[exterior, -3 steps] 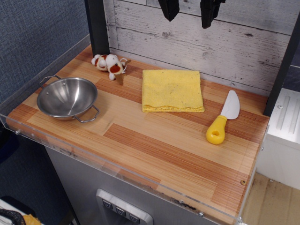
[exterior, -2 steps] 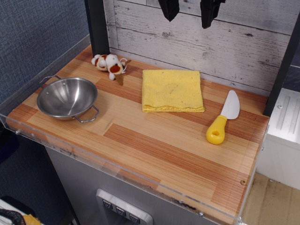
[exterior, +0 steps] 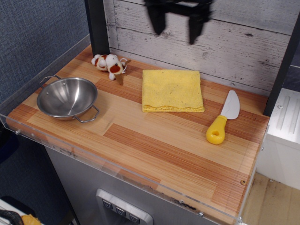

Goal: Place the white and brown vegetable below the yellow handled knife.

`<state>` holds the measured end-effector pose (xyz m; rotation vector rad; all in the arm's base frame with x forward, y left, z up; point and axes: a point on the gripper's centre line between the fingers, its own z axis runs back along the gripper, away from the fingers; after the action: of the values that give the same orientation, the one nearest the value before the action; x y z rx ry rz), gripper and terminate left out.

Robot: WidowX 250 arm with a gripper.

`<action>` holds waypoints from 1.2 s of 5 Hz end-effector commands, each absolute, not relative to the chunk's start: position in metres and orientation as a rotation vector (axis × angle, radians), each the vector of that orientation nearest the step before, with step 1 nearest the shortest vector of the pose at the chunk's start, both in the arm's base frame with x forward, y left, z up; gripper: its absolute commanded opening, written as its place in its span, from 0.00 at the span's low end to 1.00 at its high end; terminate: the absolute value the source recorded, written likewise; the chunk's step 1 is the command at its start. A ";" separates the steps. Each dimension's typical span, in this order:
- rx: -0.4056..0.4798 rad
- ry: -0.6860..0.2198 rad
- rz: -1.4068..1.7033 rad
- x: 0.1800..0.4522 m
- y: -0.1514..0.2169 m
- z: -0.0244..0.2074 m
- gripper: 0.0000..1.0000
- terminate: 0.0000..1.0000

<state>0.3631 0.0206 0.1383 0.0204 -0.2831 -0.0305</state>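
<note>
The white and brown vegetable [exterior: 110,64] is a small lumpy white toy with reddish-brown patches, lying at the back left of the wooden counter near the wall. The yellow handled knife [exterior: 221,119] lies at the right, white blade pointing away, yellow handle toward the front. My gripper [exterior: 176,33] hangs high at the top centre, in front of the plank wall and above the yellow cloth. Its two dark fingers [exterior: 156,21] are spread apart and empty, far from both the toy and the knife.
A yellow folded cloth [exterior: 172,90] lies at the back centre. A steel bowl [exterior: 67,97] with handles sits at the left. A dark post [exterior: 98,26] stands behind the toy. A clear lip [exterior: 117,168] runs along the counter's front edge.
My gripper has come down and slightly left, so more of its fingers show. The toy, knife, cloth and bowl have not moved.
</note>
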 end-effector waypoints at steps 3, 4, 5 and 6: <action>0.202 -0.320 0.106 0.365 0.110 0.118 1.00 0.00; 0.215 -0.312 0.125 0.374 0.130 0.109 1.00 0.00; 0.239 -0.305 0.137 0.384 0.137 0.102 1.00 0.00; 0.244 -0.286 0.140 0.388 0.150 0.089 1.00 0.00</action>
<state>0.3859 0.1429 0.0652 0.2306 -0.2258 0.1310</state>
